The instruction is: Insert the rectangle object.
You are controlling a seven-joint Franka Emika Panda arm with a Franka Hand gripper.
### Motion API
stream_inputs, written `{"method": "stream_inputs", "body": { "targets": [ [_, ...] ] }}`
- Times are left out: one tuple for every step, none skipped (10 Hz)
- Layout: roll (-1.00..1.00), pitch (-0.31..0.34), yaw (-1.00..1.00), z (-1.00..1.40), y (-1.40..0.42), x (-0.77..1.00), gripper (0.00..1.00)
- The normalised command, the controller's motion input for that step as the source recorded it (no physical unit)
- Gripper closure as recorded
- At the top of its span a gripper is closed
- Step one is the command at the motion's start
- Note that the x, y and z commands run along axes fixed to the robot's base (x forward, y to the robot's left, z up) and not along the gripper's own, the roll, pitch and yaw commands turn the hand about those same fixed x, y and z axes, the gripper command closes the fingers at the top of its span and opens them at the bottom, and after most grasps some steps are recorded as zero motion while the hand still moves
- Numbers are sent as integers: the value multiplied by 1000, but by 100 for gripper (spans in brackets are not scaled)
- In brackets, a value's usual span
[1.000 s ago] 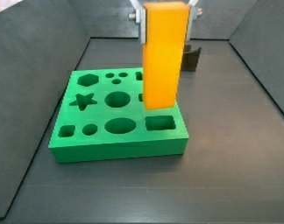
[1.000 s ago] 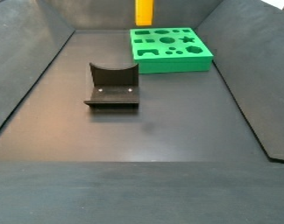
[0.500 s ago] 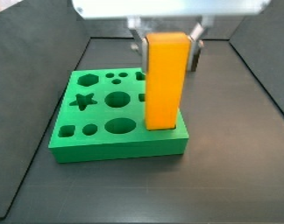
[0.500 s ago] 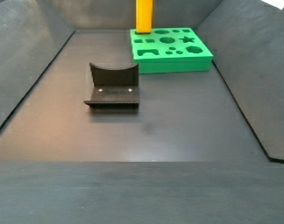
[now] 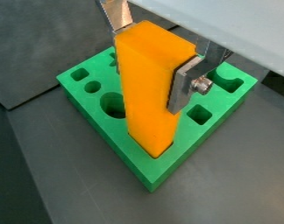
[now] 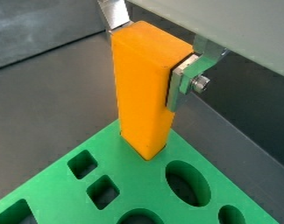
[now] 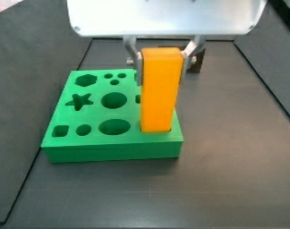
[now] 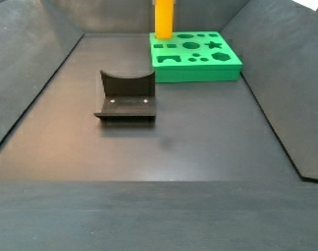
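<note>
The rectangle object (image 7: 161,89) is a tall orange-yellow block, upright, its lower end at a corner hole of the green foam board (image 7: 94,143). It shows in both wrist views (image 5: 151,83) (image 6: 145,83) and in a side view (image 8: 163,18). My gripper (image 7: 159,46) is shut on the block's top, a silver finger (image 5: 186,83) on each side. In a wrist view (image 6: 186,74) the finger presses the block's side. The block's bottom end is hidden inside or just at the hole. The board (image 8: 194,59) lies at the far end of the floor.
The dark grey U-shaped holder (image 8: 125,96) stands on the floor apart from the board. Dark walls slope up along both sides of the bin (image 8: 30,88). The board has several other shaped holes, among them a star (image 7: 78,100) and circles (image 7: 113,101).
The gripper has come down with the block: its lower end has dropped from above the board to the corner hole. The board has shifted slightly.
</note>
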Motion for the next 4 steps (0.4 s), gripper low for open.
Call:
{"method": "stream_inputs", "body": {
  "targets": [
    [3, 0, 0, -520, -151, 203, 100],
    [0, 0, -249, -443, -149, 337, 100],
    [-176, -59, -217, -366, 0, 277, 100],
    [0, 0, -54, -97, -11, 151, 100]
  ]
}}
